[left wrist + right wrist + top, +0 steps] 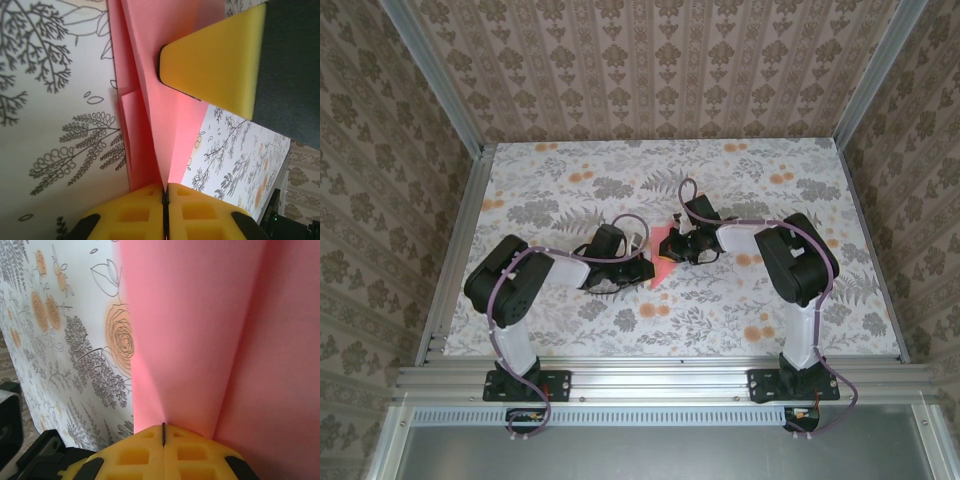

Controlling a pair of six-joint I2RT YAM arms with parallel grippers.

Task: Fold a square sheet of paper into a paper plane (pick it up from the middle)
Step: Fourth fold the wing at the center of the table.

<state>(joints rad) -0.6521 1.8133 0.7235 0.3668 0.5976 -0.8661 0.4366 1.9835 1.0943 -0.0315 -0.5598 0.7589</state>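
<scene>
Left hand, right hand, pinching paper plane

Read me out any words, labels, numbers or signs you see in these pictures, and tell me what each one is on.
None can be read.
folded pink paper: plain, no print.
tablecloth: flowers and leaves only, no lettering.
yellow finger pads: blank.
arm bases: tiny coloured specks, too small to read.

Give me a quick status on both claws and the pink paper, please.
Left claw shut on pink paper. Right claw shut on it too. Paper creased, spanning both claws. No obstruction seen.
</scene>
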